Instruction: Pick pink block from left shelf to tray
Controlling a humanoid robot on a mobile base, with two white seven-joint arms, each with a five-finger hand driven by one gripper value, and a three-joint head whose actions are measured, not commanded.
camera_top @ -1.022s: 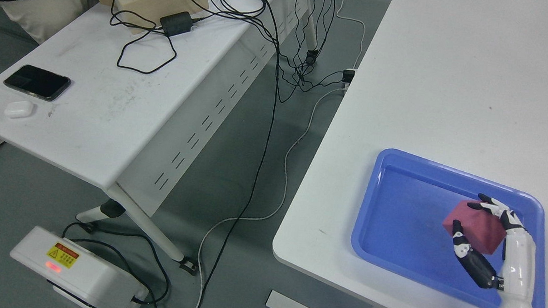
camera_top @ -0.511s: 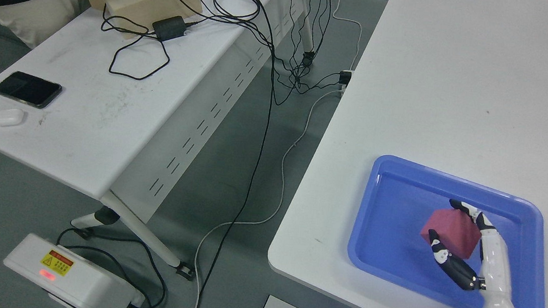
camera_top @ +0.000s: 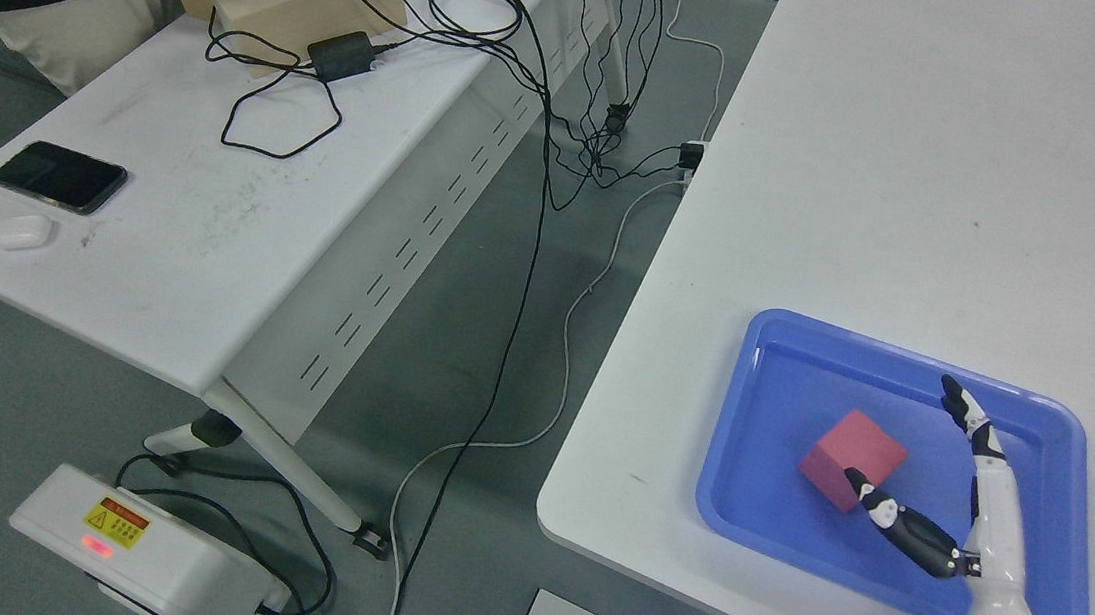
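With the right hand point(camera_top: 942, 486) spread open beside the pink block point(camera_top: 851, 461) in the tray point(camera_top: 757, 529), a careless withdrawal could let the thumb nudge it.

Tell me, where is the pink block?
In the head view, the pink block lies inside the blue tray at lower right, beside the right hand's open fingers.

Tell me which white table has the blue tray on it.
The right table, nearest the right hand; the tray holds the pink block.
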